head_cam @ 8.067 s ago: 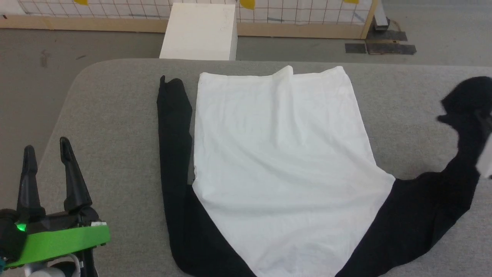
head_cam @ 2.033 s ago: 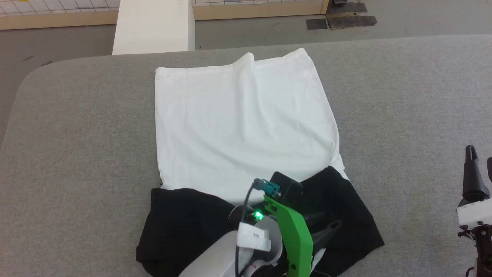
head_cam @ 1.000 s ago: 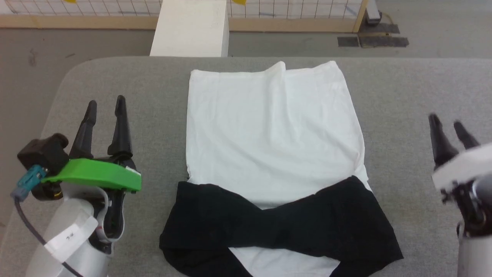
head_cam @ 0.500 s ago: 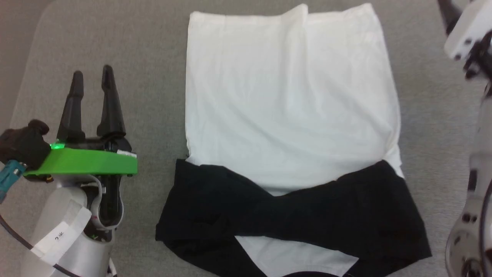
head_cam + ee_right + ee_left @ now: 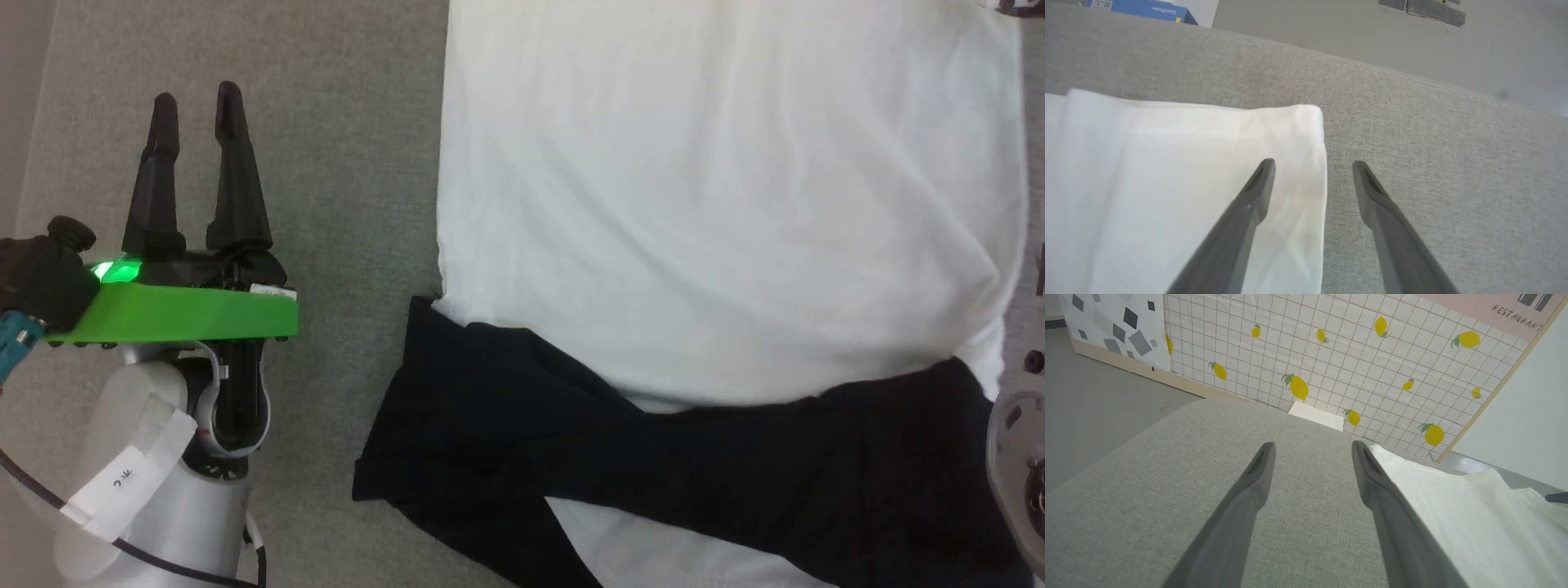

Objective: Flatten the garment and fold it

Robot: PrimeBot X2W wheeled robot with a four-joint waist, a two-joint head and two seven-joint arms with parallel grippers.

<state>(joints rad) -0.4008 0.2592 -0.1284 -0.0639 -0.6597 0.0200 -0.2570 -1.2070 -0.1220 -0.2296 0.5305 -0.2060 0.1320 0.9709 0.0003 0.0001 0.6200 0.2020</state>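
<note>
You have the shirt [image 5: 718,204] lying flat on the grey padded table [image 5: 351,163], its white body spread wide and reaching the top of the head view. Its black sleeves [image 5: 694,465] are folded inward and cross over the near part of the white body, and a strip of white shows again below them.

Your left gripper [image 5: 196,92] sits over bare table beside the shirt's left edge, clear of the cloth. Its two dark fingers are spread apart with nothing between them. In the left wrist view only grey fabric shows in the gap, and the white cloth starts just past the right-hand finger.

Your right gripper [image 5: 1312,162] is at a far corner of the white body, also spread wide and holding nothing. One finger [image 5: 1249,204] is over the white cloth, the other over bare table, and the shirt's side edge runs up between them (you cannot tell from this angle whether the tips touch the cloth or the table).

Beyond the table stand a tiled wall panel printed with lemons [image 5: 1331,355] and a white box [image 5: 1316,415] at its foot. A blue box [image 5: 1139,10] shows past the table's far edge in the right wrist view.
</note>
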